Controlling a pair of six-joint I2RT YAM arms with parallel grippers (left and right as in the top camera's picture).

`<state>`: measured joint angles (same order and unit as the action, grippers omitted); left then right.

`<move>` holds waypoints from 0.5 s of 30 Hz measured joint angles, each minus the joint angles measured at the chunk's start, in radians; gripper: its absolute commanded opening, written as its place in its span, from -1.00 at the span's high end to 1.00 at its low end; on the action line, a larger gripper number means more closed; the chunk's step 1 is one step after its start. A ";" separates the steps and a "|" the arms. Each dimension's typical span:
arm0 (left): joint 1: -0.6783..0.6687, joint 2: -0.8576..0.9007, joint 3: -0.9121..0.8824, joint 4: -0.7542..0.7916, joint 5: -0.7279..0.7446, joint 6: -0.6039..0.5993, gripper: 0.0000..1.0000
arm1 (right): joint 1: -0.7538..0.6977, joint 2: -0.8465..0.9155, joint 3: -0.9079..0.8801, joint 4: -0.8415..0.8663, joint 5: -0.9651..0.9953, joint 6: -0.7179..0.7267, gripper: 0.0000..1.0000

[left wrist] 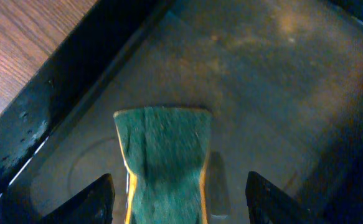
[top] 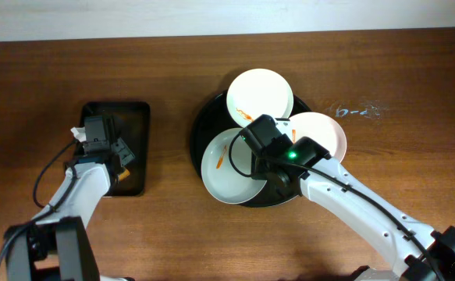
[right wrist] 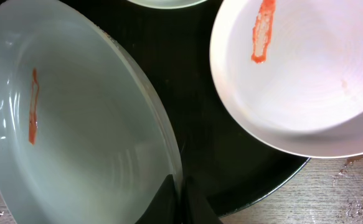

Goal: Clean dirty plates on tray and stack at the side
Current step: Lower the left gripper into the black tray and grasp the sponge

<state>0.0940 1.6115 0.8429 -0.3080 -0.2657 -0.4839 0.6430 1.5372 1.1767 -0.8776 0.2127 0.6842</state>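
Overhead: even, bright light, sharp. Left wrist: dim, grainy, the rectangular tray faintly glinting. Right wrist: bright plates, close edges blurred.

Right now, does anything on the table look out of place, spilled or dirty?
Yes. The pale pink plate juts past the round tray's right rim instead of lying fully inside. All three plates carry orange smears, and small water drops sit on the table beside the tray.
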 measured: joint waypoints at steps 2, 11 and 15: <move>0.005 0.029 0.000 0.026 0.005 -0.005 -0.31 | 0.000 0.000 0.000 0.000 0.000 -0.001 0.90; 0.006 0.081 -0.002 0.055 0.023 -0.011 0.17 | 0.000 0.000 0.000 0.000 0.000 0.000 0.89; 0.008 0.111 -0.003 0.127 0.029 0.003 0.36 | 0.000 0.000 0.000 0.011 0.000 0.000 0.88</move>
<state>0.1017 1.7226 0.8402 -0.1814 -0.2371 -0.4805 0.6430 1.5372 1.1767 -0.8661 0.2123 0.6838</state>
